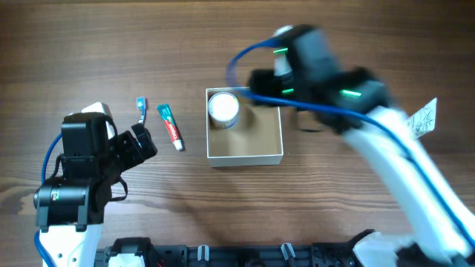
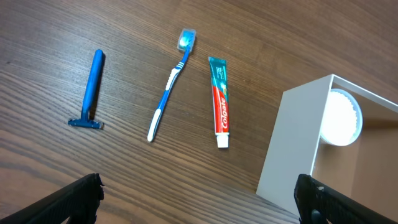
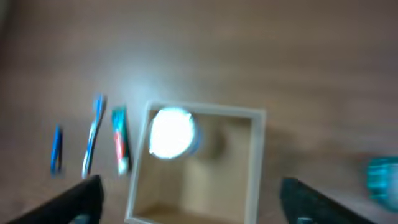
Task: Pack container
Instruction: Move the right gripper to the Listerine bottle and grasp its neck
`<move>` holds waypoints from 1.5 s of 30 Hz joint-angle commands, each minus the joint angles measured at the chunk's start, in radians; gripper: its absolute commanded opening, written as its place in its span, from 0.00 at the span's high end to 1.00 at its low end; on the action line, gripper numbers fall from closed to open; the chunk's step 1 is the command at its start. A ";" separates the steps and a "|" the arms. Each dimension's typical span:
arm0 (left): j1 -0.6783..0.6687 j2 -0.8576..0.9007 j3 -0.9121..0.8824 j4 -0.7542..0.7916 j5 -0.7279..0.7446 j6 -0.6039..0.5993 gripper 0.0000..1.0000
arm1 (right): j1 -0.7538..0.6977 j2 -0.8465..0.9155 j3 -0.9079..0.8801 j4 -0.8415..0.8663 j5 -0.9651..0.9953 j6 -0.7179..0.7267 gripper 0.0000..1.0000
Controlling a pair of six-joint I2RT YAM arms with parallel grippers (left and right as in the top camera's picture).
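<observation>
The container (image 1: 246, 152) is a square white-walled box with a tan inside, at the table's middle. A white round jar (image 1: 223, 108) stands in its far left corner. A toothpaste tube (image 1: 170, 126) and a blue toothbrush (image 1: 141, 108) lie left of it. The left wrist view shows a blue razor (image 2: 92, 90), the toothbrush (image 2: 171, 84), the toothpaste (image 2: 219, 102), the container's wall (image 2: 292, 149) and the jar (image 2: 339, 118). My left gripper (image 2: 199, 205) is open and empty, near the toothpaste (image 1: 141, 144). My right gripper (image 3: 193, 205) is open and empty above the container (image 3: 258, 162), blurred overhead (image 1: 271, 78).
The right wrist view is blurred. It shows the jar (image 3: 171, 134), the toothpaste (image 3: 119, 142), the toothbrush (image 3: 93, 137), the razor (image 3: 56, 149) and a teal thing (image 3: 380, 177) right of the container. A white patterned thing lies on the table behind the right arm.
</observation>
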 commanded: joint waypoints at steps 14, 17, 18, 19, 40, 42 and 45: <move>-0.005 0.050 0.019 0.004 0.012 -0.017 0.00 | -0.548 0.209 0.004 -0.231 0.026 -0.190 0.00; -0.005 0.071 0.019 0.003 0.013 -0.017 0.00 | -0.549 0.272 0.002 -0.238 0.026 -0.187 0.00; -0.005 0.076 0.019 0.003 0.012 -0.017 0.00 | -0.549 0.297 0.002 -0.239 0.026 -0.187 0.00; -0.005 0.079 0.019 0.003 0.012 -0.017 0.00 | -0.549 0.320 0.002 -0.242 0.026 -0.187 0.00; -0.005 0.083 0.019 0.003 0.012 -0.017 0.00 | -0.550 0.448 -0.116 -0.188 0.023 -0.223 0.30; -0.005 0.083 0.019 0.003 0.012 -0.017 0.00 | -0.550 0.448 -0.116 -0.189 0.023 -0.224 0.34; -0.005 0.083 0.019 0.003 0.012 -0.017 0.00 | -0.550 0.448 -0.116 -0.189 0.023 -0.223 0.44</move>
